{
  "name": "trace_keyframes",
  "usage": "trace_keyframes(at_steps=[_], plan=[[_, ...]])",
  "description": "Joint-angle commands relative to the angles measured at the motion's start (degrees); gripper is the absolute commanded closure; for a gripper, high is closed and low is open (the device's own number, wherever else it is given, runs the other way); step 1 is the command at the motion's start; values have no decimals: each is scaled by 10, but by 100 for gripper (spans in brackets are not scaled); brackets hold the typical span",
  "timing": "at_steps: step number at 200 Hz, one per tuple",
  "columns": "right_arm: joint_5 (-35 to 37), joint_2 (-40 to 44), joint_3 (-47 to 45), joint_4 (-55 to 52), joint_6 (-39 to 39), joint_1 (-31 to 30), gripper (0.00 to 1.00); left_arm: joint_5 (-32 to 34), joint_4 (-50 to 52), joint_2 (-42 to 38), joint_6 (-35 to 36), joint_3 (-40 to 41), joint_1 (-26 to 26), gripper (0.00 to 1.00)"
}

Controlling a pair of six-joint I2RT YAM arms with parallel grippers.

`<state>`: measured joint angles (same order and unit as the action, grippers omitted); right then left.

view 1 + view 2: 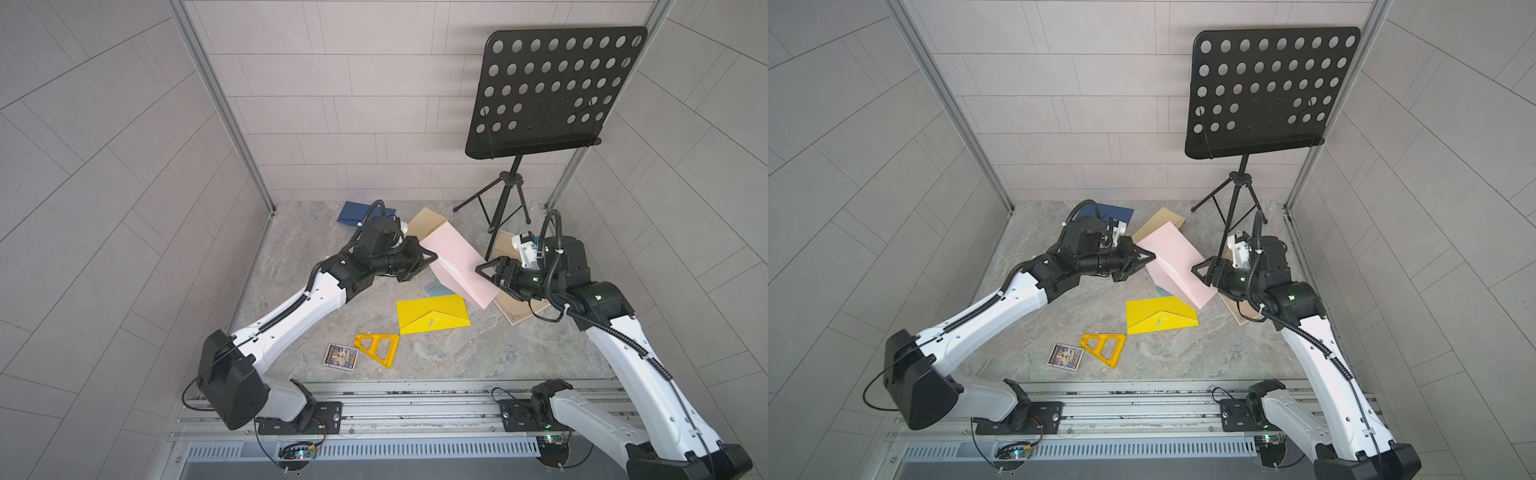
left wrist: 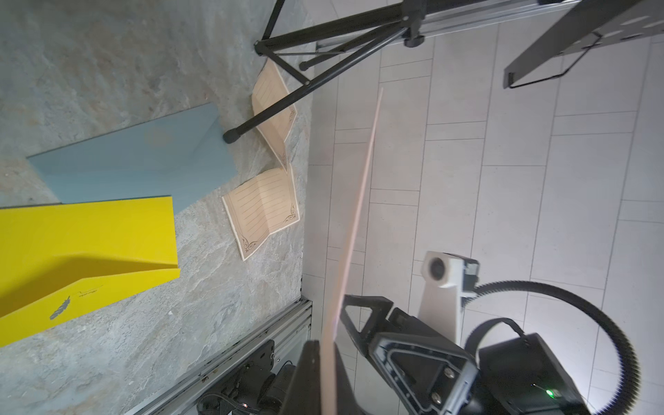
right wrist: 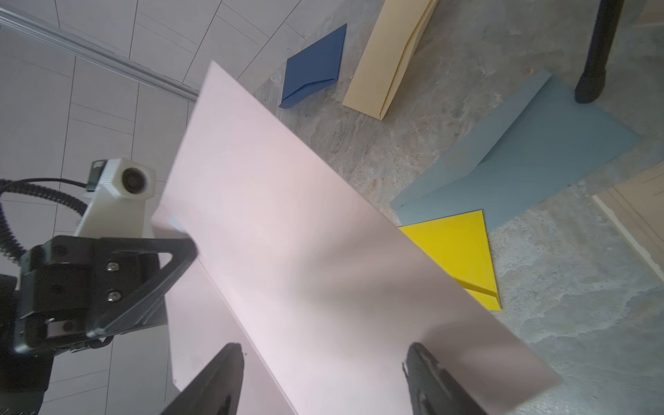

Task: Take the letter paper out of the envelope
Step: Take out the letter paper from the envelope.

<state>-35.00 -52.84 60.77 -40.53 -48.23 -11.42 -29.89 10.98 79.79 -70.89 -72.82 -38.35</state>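
Pink envelope [image 1: 457, 262]: lifted off the surface [image 1: 457, 353], tilted, between the two arms
Left hand [image 1: 434, 257]: clamped together on one edge of it
Right hand [image 1: 487, 274]: fingers [image 3: 219, 377] spread apart at the opposite edge, not closed on it
Letter paper [image 2: 264, 212]: lined, beige, flat on the surface near the music stand [image 1: 552, 91] foot, under the right arm
Lying flat: yellow envelope [image 1: 432, 313], grey-blue envelope [image 3: 539, 151], dark blue envelope [image 3: 312, 68], tan envelope [image 3: 388, 61]

Black music stand [image 1: 552, 91], yellow triangular frame [image 1: 378, 348], small printed card [image 1: 341, 355] just beside
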Motion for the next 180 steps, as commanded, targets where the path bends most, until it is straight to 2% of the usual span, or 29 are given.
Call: trace_keyframes(at_steps=[1,25,41,49,69,86,99,121,180], plan=[[-13,31,-8,56,-72,-1,22,16,-10,-22,43,-23,10,100],[-17,19,26,53,-60,-6,22,15,26,-20,72,-53,13,100],[47,13,73,0,24,-49,30,29,69,-16,89,-78,13,100],[84,10,93,-25,73,-81,37,37,98,-9,96,-95,13,100],[166,4,122,-49,164,-155,61,48,162,10,110,-145,13,100],[193,3,117,-12,188,-192,78,48,191,21,116,-173,13,100],[196,-8,113,22,188,-208,87,49,205,25,117,-187,13,100],[223,-47,130,31,202,-238,92,45,210,28,111,-197,13,100],[277,-112,173,33,233,-298,92,51,240,28,96,-210,13,100]])
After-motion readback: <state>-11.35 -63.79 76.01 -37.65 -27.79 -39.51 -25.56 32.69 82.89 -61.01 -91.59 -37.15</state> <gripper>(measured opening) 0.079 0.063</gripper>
